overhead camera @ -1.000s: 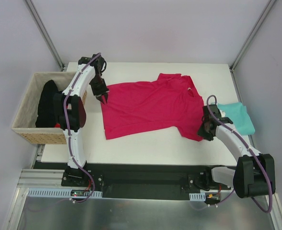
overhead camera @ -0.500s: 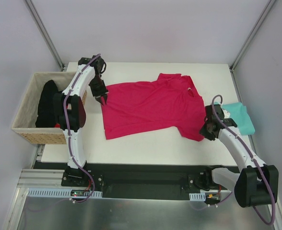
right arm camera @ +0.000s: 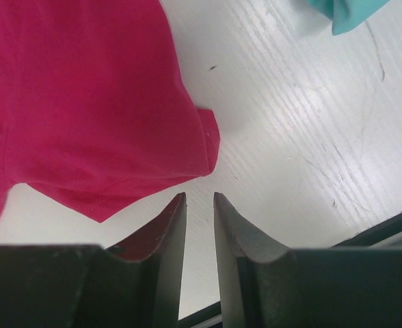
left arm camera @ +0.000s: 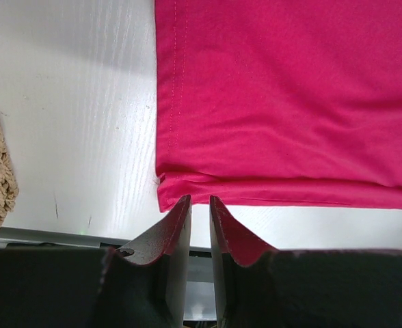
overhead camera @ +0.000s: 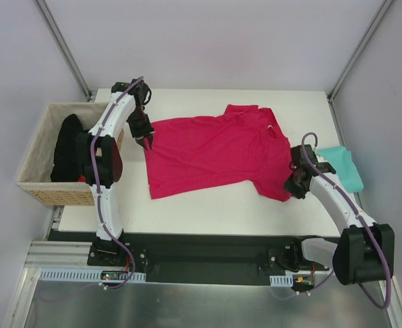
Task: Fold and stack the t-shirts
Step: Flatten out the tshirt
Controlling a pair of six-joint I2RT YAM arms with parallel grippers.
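Starting at the far left, a wicker basket (overhead camera: 31, 164) holding dark clothes (overhead camera: 68, 154) sits off the table's (overhead camera: 208, 205) edge, out beyond the left gripper (left arm camera: 199, 199). That gripper's fingers stand a narrow slit apart, with bare table showing between them and no cloth in the slit. Their tips hover above the hem of the pink t-shirt (overhead camera: 215, 154) near its corner, and the shirt spreads flat ahead of them across the middle of the table. At the shirt's other end, the right gripper (right arm camera: 199, 195) is also only slightly parted and holds nothing. The pink sleeve lies just ahead of its tips and to their left. The teal t-shirt (overhead camera: 344, 167) lies farther ahead and to the right, apart from the pink one.
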